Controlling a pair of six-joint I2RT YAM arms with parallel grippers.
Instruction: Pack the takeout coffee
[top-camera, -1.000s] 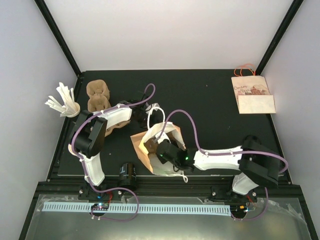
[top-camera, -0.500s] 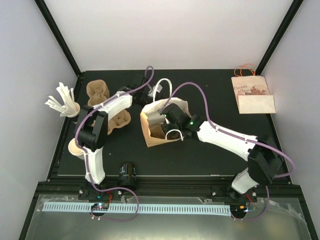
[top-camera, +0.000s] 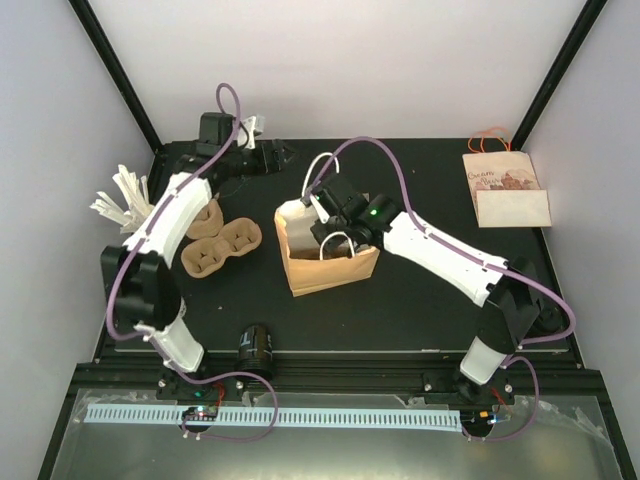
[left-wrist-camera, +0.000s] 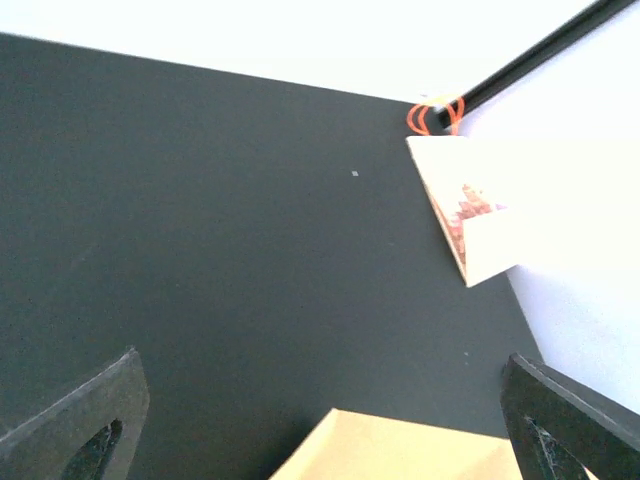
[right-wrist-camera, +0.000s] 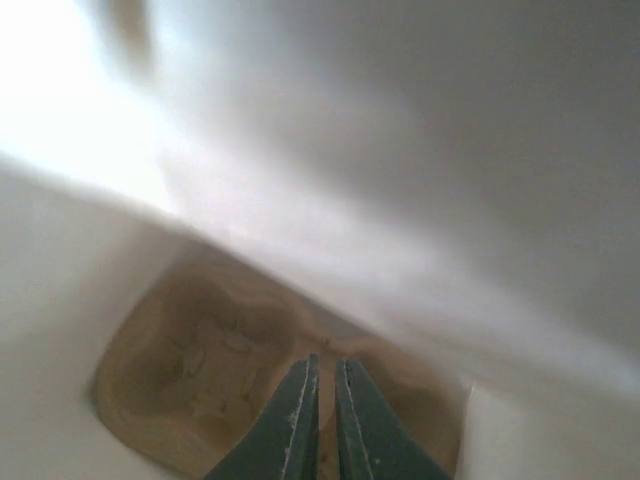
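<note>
Your right gripper (top-camera: 335, 215) is down inside the paper bag (top-camera: 335, 268)
Its fingers (right-wrist-camera: 293, 420) are nearly together over the cup carrier (right-wrist-camera: 200, 350) at the bottom (grip unclear); your left gripper (top-camera: 272, 158) gapes wide near the back edge

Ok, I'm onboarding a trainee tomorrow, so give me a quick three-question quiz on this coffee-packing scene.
1. True or false: the left end effector is open and holds nothing.
2. Where is the right end effector? A) down inside the brown paper bag with white handles; B) resting on the bare tabletop; C) raised well clear above the bag.
3. In the right wrist view, what lies at the bottom of the bag?

Key: 1 true. 2 A. 3 a brown moulded-pulp cup carrier.
</note>
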